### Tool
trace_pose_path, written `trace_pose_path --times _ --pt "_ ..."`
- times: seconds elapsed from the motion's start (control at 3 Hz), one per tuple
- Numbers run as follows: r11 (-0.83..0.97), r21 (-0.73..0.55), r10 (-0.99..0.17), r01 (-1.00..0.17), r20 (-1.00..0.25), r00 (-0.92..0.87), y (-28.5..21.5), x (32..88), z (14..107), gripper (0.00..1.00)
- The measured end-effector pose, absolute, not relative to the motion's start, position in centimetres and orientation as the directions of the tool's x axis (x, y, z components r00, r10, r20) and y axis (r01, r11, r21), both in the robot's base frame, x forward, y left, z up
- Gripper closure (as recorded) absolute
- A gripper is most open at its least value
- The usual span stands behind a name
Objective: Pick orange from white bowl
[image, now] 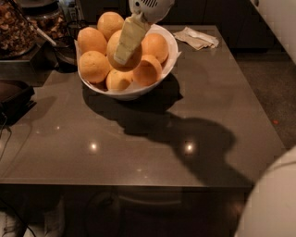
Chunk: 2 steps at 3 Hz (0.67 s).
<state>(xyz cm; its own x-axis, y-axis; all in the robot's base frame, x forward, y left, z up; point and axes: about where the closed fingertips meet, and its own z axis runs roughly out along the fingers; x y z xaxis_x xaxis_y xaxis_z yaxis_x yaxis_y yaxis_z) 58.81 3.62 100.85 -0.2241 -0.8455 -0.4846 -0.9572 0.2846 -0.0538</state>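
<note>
The white bowl (172, 51) stands at the back left of the dark table, full of several oranges. My gripper (124, 54) reaches down into it from the top of the camera view, under its white wrist housing (150, 8). One pale finger (127, 40) lies across the front of a large orange (135, 59) in the middle of the pile; the other finger is hidden behind it. The gripper is shut on this orange, which sits at the top of the pile, touching its neighbours.
A crumpled white paper (199, 38) lies behind the bowl to the right. Dark trays with brown food (14, 28) and a black object (14, 95) crowd the left edge. My white body (273, 199) fills the bottom right corner. The table's front edge (129, 186) runs across.
</note>
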Motion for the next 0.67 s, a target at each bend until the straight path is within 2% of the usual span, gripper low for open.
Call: trace_pose_path --times 0.67 --pt "0.352 -0.003 -0.798 -0.936 -0.524 -0.298 2.6 52.4 100.6 1.00"
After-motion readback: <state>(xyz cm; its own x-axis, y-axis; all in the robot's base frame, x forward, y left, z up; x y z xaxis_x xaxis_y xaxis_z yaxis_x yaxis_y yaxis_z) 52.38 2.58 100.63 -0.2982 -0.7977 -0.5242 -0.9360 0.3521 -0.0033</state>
